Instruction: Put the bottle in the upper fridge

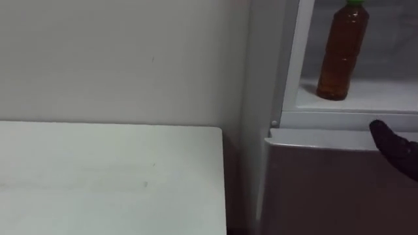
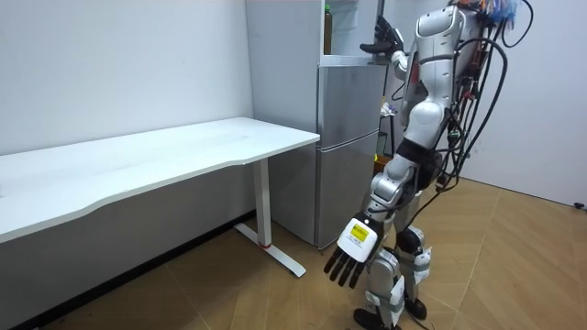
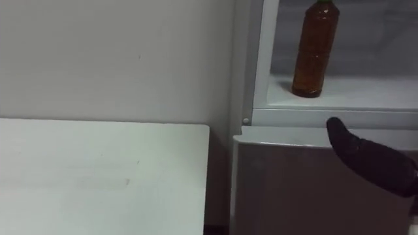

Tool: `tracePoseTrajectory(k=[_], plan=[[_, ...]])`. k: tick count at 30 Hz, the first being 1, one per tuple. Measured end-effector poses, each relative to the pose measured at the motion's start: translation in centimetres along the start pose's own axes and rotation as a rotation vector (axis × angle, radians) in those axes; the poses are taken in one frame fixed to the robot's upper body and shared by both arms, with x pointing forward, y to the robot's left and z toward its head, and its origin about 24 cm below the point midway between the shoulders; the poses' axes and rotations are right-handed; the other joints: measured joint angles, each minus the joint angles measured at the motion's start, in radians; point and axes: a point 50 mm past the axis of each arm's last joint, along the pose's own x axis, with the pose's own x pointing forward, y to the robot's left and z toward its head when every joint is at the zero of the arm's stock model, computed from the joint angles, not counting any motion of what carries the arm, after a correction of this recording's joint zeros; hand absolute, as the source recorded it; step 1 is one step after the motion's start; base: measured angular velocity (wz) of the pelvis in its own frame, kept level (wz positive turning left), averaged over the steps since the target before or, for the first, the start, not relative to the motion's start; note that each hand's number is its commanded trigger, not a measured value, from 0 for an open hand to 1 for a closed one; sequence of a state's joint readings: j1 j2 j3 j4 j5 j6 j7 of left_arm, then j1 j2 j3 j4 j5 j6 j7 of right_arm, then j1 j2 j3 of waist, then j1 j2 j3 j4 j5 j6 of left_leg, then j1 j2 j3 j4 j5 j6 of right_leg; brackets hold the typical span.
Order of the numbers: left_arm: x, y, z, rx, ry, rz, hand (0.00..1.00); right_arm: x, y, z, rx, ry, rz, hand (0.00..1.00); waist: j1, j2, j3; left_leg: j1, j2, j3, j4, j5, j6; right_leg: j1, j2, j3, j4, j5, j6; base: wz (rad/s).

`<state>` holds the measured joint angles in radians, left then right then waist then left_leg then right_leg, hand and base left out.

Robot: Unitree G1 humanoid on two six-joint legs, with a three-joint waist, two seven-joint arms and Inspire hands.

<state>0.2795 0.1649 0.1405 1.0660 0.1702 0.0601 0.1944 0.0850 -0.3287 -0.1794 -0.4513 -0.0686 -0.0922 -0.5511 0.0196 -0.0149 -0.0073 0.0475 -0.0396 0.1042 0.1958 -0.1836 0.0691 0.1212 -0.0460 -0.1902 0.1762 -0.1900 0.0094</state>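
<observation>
A brown bottle [image 1: 341, 55] with a green cap stands upright on the white shelf [image 1: 385, 94] of the open upper fridge compartment, and no hand touches it. My right hand [image 1: 395, 147] is just below and to the right of it, in front of the compartment's lower edge, its dark fingers stretched out and holding nothing. In the room view this hand [image 2: 380, 40] is raised at the top of the fridge [image 2: 347, 147]. My left hand [image 2: 351, 252] hangs low by my side with straight fingers.
The lower fridge door [image 1: 326, 189] is closed. A white table [image 1: 111, 176] stands against the wall to the left of the fridge, with a narrow gap between them. I stand right in front of the fridge on a wooden floor [image 2: 514, 275].
</observation>
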Motion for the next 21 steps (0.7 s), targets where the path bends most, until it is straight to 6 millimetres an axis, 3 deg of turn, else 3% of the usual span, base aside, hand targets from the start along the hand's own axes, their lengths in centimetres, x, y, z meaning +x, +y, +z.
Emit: tracePoseTrajectory(k=[2, 8, 11, 15, 21], plan=[[0.0, -0.2, -0.2, 0.001, 0.012, -0.006, 0.00, -0.3, 0.0, -0.2, 0.005, 0.018, 0.002, 0.00, -0.009, 0.003, 0.0066, 0.001, 0.003, 0.006, 0.000, 0.000, -0.001, -0.004, 0.001, 0.000, 0.010, 0.000, 0.000, -0.04], [-0.1, -0.8, 0.2, 0.018, -0.004, -0.005, 0.00, -1.4, -0.1, -1.4, 0.002, 0.077, -0.009, 0.00, -0.017, 0.007, 0.0099, -0.004, 0.011, 0.031, 0.005, -0.003, -0.004, -0.013, -0.003, 0.004, 0.003, -0.003, -0.004, -0.11], [0.0, -1.1, 1.0, 0.010, -0.026, 0.003, 0.00, -3.3, -0.2, -3.7, -0.061, 0.198, 0.000, 0.00, -0.013, 0.002, 0.0052, -0.007, 0.011, 0.036, 0.007, -0.005, -0.005, -0.022, 0.003, 0.025, -0.002, -0.004, -0.004, -0.10], [0.0, -1.1, 1.3, 0.006, -0.040, 0.003, 0.00, -4.8, -0.4, -4.8, -0.127, 0.250, 0.007, 0.00, -0.014, 0.012, -0.0005, -0.009, 0.011, 0.045, 0.002, -0.005, -0.004, -0.031, 0.007, 0.029, -0.002, 0.000, -0.002, -0.10], [-0.1, -1.2, 1.6, 0.034, -0.062, 0.014, 0.00, -7.2, 0.0, -7.1, -0.237, 0.330, 0.050, 0.00, -0.015, 0.010, 0.0036, 0.009, 0.011, 0.048, -0.009, -0.008, -0.007, -0.017, 0.009, 0.036, -0.008, 0.000, -0.002, -0.02]])
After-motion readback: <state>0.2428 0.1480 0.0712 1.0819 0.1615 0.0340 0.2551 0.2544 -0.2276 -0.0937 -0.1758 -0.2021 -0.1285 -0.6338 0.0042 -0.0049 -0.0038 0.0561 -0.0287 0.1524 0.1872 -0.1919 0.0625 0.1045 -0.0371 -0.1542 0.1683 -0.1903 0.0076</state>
